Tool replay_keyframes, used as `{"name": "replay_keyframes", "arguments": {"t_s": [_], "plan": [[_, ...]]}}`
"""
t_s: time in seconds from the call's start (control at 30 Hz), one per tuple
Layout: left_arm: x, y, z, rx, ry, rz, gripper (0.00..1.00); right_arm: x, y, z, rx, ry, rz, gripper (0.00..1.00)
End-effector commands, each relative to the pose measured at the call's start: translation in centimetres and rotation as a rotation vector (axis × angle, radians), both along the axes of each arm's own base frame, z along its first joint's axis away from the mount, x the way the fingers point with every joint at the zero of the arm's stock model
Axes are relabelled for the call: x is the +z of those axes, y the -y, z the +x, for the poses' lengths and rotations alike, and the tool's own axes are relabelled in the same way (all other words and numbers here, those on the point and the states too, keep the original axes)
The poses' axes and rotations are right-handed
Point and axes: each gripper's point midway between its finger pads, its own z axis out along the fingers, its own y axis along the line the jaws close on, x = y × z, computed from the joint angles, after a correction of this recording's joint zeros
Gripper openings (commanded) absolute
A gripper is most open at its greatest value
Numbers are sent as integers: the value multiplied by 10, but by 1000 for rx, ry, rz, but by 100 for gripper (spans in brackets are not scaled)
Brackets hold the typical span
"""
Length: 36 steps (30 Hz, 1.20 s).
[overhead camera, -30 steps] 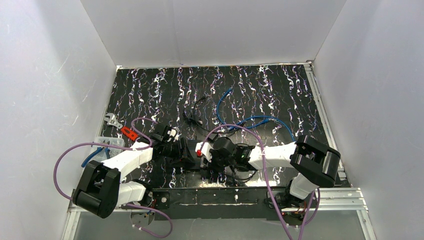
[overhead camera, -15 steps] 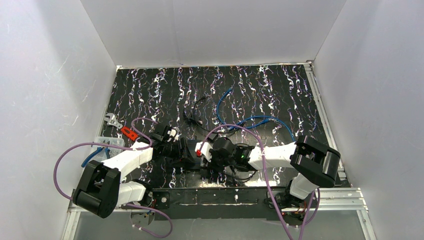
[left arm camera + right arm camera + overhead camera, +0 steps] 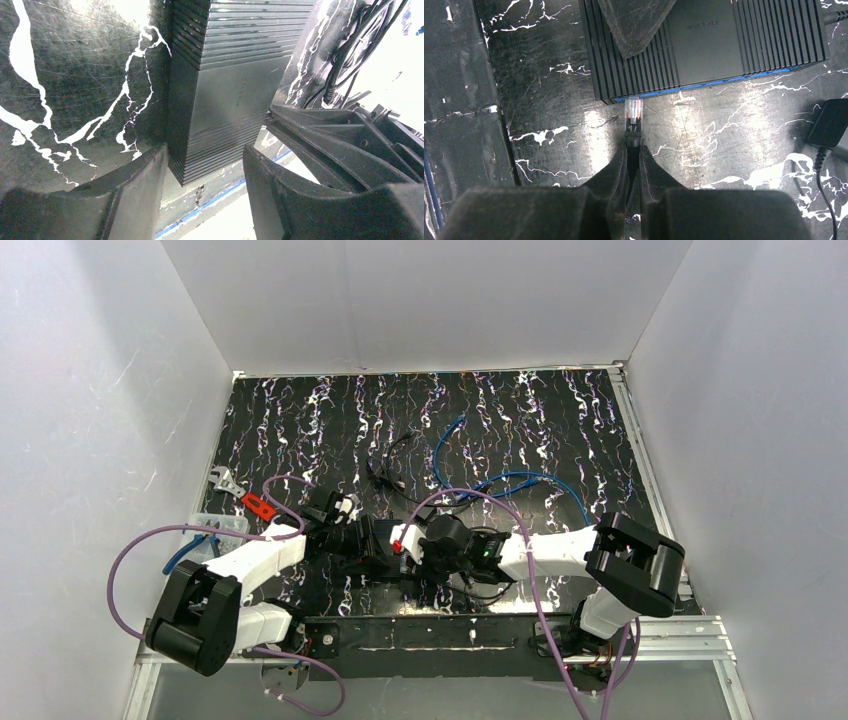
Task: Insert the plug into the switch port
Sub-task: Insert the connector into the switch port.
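The switch is a black ribbed box with a blue port face and lies on the marbled mat. My left gripper is shut on the switch, one finger on each side of its end. One of those fingers lies across the switch's top in the right wrist view. My right gripper is shut on the boot just behind the clear plug. The plug's tip is at the port face, at its left end. From above, both grippers meet at the switch and the plug is hidden.
A black power adapter with its cord lies right of the plug. Behind the arms lie a blue cable and a black cable. At the left are a clear tub and a red piece. White walls enclose the mat.
The right arm's elbow has shifted very slightly. Both grippers, the switch and the plug stand as before.
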Motion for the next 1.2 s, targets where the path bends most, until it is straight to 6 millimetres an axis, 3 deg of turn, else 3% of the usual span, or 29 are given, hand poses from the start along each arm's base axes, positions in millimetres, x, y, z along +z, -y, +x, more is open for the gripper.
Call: {"name": "replay_keyframes", "arguments": {"t_s": [0.0,0.5,0.83,1.17], "plan": [[2,3,-6,-18,-19,-30,54,34,-24,-1,33,41,111,1],[5,5,-8,-20,-16,-44,50,23,-33,-10,46,22,91,1],[4,7,-18,-32,-24,-56,44,30,-45,-1,-17,8,96,1],[3,11,-24,-58,-23,-57,35,42,-52,-3,39,34,125,1]]}}
